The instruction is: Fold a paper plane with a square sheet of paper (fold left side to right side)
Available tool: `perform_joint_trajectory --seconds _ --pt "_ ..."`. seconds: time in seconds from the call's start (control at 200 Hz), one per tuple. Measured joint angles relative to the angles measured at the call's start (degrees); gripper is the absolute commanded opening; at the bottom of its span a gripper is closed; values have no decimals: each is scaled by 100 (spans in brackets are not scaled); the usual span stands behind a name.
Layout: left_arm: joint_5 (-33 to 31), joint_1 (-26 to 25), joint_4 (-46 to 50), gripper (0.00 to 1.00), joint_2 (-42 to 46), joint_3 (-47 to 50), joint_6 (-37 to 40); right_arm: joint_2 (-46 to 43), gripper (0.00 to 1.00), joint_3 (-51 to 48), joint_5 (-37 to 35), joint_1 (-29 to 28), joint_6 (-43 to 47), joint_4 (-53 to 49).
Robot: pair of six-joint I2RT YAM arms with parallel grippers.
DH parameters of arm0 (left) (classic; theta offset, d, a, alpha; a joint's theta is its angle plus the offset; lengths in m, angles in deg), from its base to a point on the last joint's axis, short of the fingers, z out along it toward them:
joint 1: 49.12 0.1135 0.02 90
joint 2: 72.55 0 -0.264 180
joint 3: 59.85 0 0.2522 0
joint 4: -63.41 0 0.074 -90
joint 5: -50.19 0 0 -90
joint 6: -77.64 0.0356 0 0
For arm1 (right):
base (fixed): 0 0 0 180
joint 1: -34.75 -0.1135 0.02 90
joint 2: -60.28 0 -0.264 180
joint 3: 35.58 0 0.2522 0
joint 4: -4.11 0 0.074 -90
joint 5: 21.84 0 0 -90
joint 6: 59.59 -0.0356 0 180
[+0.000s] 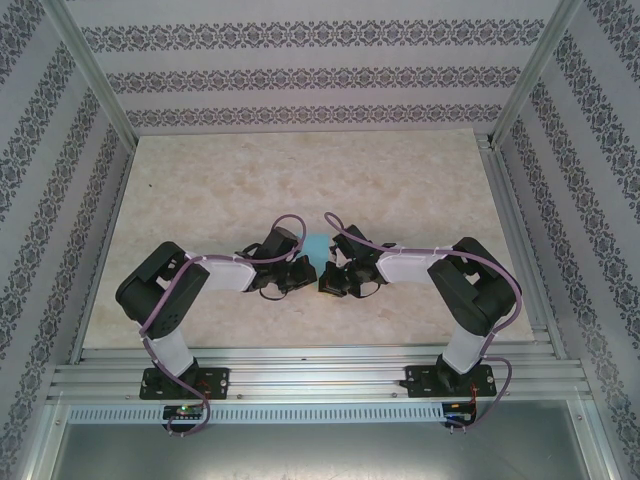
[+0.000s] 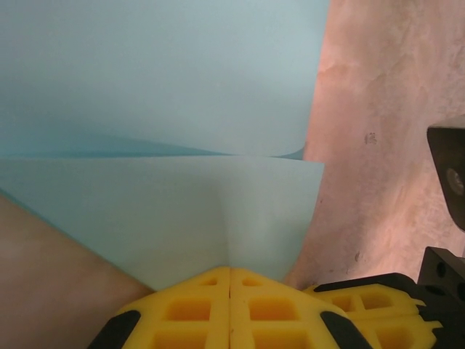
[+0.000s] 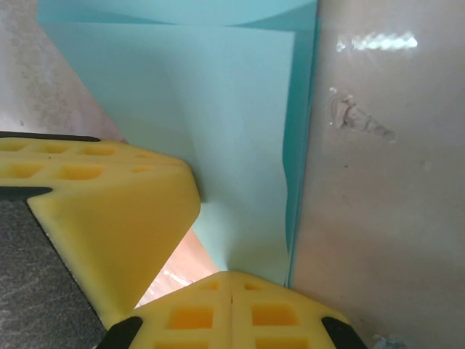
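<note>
Seeing thin turquoise-blue square sheet of paper (image 1: 318, 245) mid-table on the beige marbled tabletop (image 1: 220, 190), caught between the two gripper heads; from above, just a small patch exposed between them. Plain, matte, uniform colour. Not lying flat. Left wrist view: sheet (image 2: 160, 94) broken into an upper and a lower panel along a horizontal line, dark shadow wedge just above that line tapering left to right, plus a soft vertical buckle rising from the fingertips. Right edge stepped at the line and curved below it. Right wrist view: sheet (image 3: 218, 109) with the same soft buckle above the fingertips, a fold line across the top, and a darker teal strip of a second layer peeking along the right edge. Left gripper (image 2: 230, 275): yellow fingers pressed together, clamped on the sheet's near edge. Right gripper (image 3: 231, 280): same, yellow fingers together, clamped on the sheet. Heads close together: each wrist view catches the other gripper's yellow finger just beside its own.
</note>
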Motion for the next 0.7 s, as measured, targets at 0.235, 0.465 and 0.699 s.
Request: perform_joint_trajectory --seconds 0.235,0.465,0.699 --pt "-289 -48 474 8 -2 -251 269 0 3 7 -7 0 2 -20" --pt "-367 -48 623 9 -28 -348 420 0 3 4 -4 0 2 -15" --pt "-372 -11 623 9 -28 -348 531 0 3 -2 -4 0 2 -9"
